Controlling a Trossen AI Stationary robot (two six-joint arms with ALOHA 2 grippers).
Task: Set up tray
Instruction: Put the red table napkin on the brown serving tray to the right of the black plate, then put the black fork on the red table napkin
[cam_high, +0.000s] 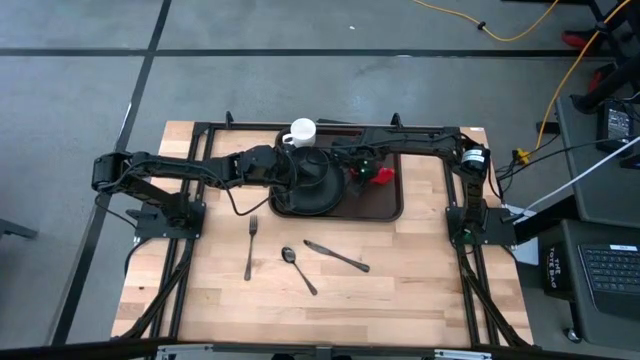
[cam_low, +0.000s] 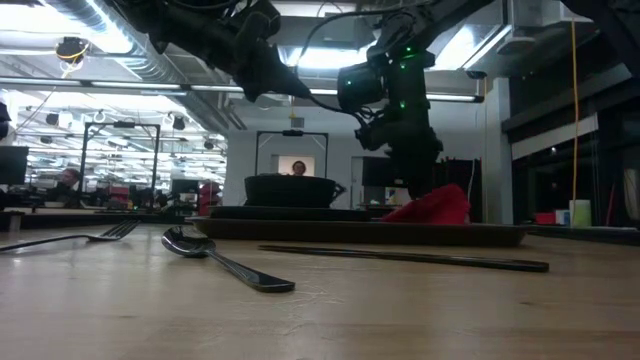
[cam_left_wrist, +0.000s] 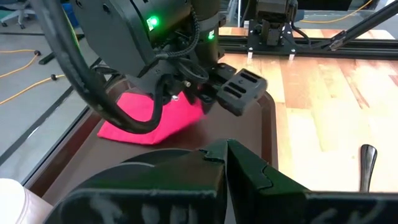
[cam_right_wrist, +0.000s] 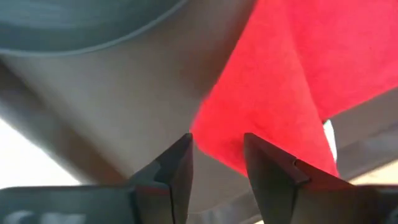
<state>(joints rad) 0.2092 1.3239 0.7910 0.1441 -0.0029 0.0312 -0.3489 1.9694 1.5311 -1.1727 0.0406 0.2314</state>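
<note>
One dark brown rimmed tray (cam_high: 388, 203) holding plate (cam_high: 312, 180), napkin (cam_high: 379, 176).

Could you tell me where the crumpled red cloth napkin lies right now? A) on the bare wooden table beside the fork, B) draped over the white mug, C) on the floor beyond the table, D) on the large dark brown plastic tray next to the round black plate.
D: the crumpled red cloth napkin rests on the large dark brown plastic tray, just beside the round black plate, under the right gripper.
</note>
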